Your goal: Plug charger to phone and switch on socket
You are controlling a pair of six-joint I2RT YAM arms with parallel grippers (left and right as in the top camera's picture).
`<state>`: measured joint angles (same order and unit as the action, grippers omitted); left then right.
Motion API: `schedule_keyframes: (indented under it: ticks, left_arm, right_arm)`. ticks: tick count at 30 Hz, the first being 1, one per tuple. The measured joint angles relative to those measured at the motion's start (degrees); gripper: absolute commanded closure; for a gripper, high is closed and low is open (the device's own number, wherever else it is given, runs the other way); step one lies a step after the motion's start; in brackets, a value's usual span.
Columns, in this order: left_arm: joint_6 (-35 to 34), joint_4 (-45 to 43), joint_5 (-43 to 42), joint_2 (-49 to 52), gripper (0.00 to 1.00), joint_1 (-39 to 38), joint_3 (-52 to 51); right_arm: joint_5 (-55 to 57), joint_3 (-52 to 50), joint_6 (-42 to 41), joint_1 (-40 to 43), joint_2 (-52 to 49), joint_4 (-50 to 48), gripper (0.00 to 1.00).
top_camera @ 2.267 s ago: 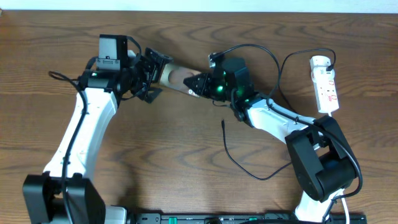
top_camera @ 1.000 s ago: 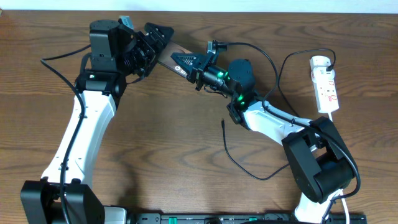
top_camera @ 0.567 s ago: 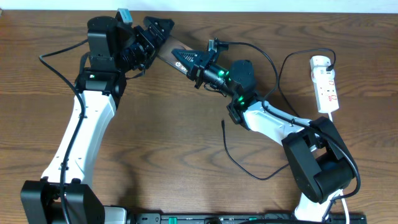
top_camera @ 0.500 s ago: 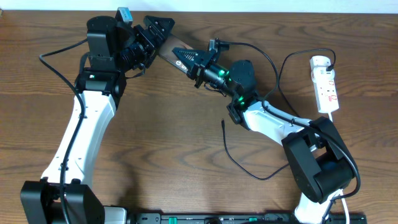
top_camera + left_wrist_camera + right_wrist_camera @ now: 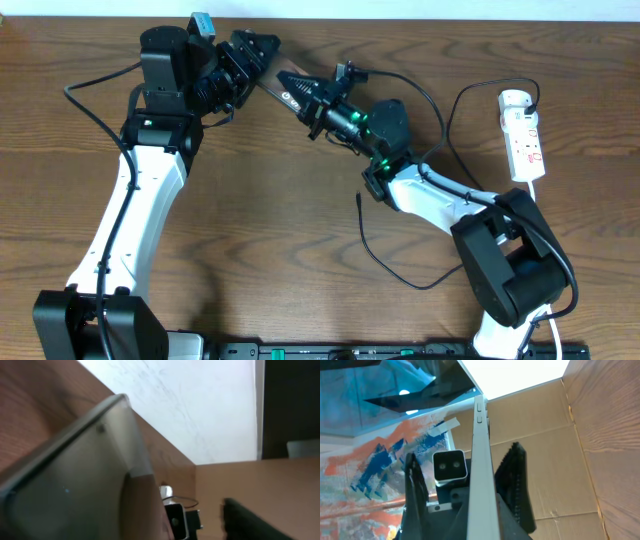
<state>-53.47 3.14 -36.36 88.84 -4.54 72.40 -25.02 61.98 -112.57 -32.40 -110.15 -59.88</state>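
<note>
Right gripper [image 5: 293,90] pinches the phone [image 5: 481,460], left gripper [image 5: 250,55] at its far end, grip indeterminate; charger [image 5: 385,262] is plugged into the white socket strip at the right, untouched: both steps judged outstanding.

Overhead downward; both wrists near phone [image 5: 482,460]

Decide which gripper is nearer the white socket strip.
Right. The right gripper sits left of the socket, mid-table; the left gripper is farther left, across the phone.
</note>
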Motion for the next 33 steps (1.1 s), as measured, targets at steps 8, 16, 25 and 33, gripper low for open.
schedule_keyframes:
  ticks: [8, 16, 25, 33]
  left_arm:
    - [-0.1, -0.2, -0.8, 0.2, 0.54, 0.0, 0.0]
    - [-0.1, -0.2, -0.8, 0.3, 0.69, 0.2, 0.0]
    - [-0.2, -0.4, -0.8, 0.4, 0.69, 0.3, 0.0]
    - [0.0, -0.4, -0.8, 0.4, 0.77, 0.3, 0.0]
  right_arm:
    - [0.5, 0.0, -0.4, -0.2, 0.0, -0.3, 0.98]
    - [1.3, 0.0, -0.5, -0.6, 0.0, -0.7, 0.99]
    - [2.1, 0.0, -0.9, -1.2, 0.0, -2.0, 0.99]
    - [2.2, 0.0, -1.0, -1.9, 0.0, -2.9, 0.98]
